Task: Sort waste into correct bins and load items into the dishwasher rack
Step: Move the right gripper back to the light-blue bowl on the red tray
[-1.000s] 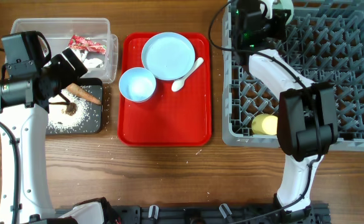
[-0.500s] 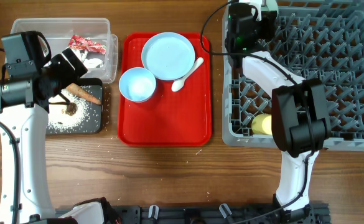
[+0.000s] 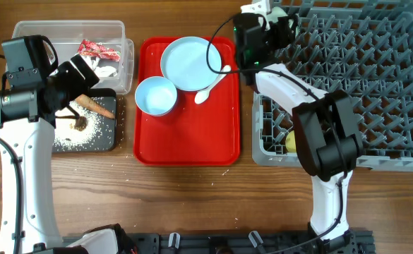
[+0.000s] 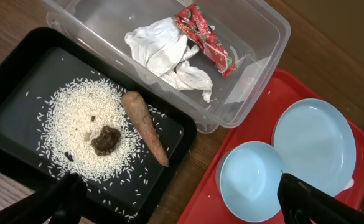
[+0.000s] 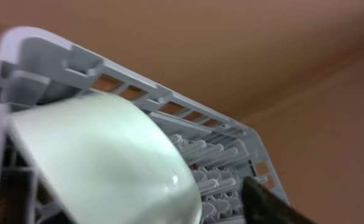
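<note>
With the mint bowl (image 5: 107, 162) parked in the rack (image 3: 390, 85) corner, the right gripper (image 3: 277, 25), now opening, should probably take the spoon (image 3: 212, 83), lying on the red tray (image 3: 192, 137) against the plate (image 3: 190, 63), squarely by its handle, while the left gripper (image 4: 188, 202) hangs spread.

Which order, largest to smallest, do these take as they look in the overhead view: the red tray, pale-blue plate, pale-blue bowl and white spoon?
1. red tray
2. pale-blue plate
3. pale-blue bowl
4. white spoon
</note>
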Controlling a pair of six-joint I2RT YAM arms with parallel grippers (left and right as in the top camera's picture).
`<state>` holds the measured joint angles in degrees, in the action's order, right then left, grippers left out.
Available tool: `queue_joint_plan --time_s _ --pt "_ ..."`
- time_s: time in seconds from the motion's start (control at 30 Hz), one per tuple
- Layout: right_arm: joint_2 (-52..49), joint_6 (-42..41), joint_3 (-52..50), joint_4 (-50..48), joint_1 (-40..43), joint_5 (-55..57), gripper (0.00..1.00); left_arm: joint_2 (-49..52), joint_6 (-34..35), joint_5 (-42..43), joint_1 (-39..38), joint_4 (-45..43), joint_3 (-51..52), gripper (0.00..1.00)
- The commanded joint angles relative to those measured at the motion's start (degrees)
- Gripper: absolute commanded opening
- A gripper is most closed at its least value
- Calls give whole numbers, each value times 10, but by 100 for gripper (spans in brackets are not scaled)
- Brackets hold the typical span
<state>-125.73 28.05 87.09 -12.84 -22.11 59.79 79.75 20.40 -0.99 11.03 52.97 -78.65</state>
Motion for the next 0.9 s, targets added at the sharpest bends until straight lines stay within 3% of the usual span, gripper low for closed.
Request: queue_joint_plan --time_s 0.0,0.13,0.3,0.43,0.53,0.63,0.77,0.87 --pt "-11 5 5 0 -6 3 82 -7 -7 -6 1 -1 -4 100" --pt "-5 5 6 0 -19 3 97 -7 -7 -6 1 -1 -4 100" --pt "33 2 6 0 -47 -25 100 -7 -7 -6 1 -1 -4 100" --pt "79 -63 6 34 -76 -104 100 -7 -7 -6 1 -1 -4 100" --pt "105 -171 6 114 -113 -240 100 -7 -7 -6 1 -1 -4 100" --pt "115 -375 6 210 -144 -463 100 -7 -7 -6 1 -1 -4 100" --pt "116 -587 6 279 -152 -646 100 -7 -7 -6 1 -1 -4 100" --pt "116 -595 6 290 -152 -715 100 -7 -7 -6 1 -1 -4 100"
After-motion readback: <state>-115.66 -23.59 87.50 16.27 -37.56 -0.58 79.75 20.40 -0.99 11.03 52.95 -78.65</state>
